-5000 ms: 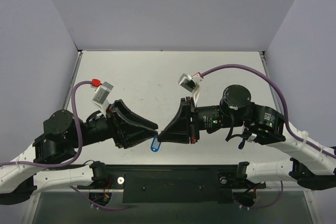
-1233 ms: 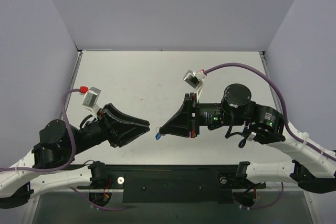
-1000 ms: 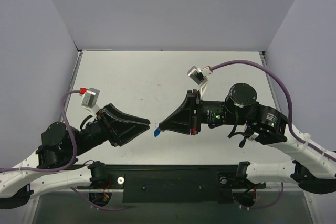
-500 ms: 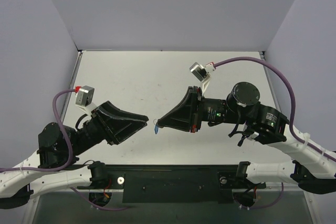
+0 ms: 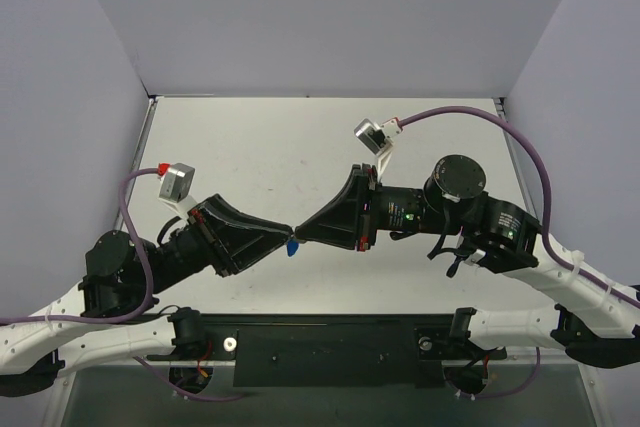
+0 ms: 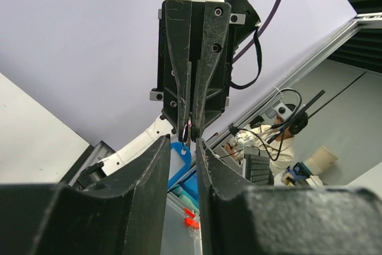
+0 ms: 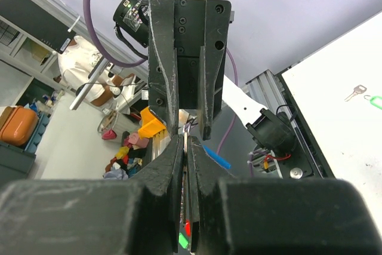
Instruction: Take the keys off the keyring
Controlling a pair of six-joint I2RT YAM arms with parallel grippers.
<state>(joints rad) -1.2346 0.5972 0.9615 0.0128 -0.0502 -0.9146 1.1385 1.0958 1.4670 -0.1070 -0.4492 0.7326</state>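
Observation:
My right gripper (image 5: 302, 232) is shut on a thin silver key (image 7: 186, 140), held above the table's near middle. The small blue key tag (image 5: 292, 246) hangs from the right gripper's tip on its thin ring. In the left wrist view the tag (image 6: 181, 156) sits in the gap between my left fingertips (image 6: 160, 154), and I cannot see them touch it. My left gripper (image 5: 286, 234) is open, tip to tip with the right one. In the right wrist view the tag (image 7: 216, 156) shows edge-on below the left gripper (image 7: 188, 125).
A second silver key (image 7: 357, 92) joined to a green tag (image 7: 376, 101) lies on the white table (image 5: 300, 147), seen only in the right wrist view. Grey walls enclose the table on three sides. A black rail (image 5: 330, 342) runs along the near edge.
My left gripper has moved right towards the right gripper, and its open tips now stand either side of the hanging blue tag. The right gripper has shifted slightly left, still holding the key.

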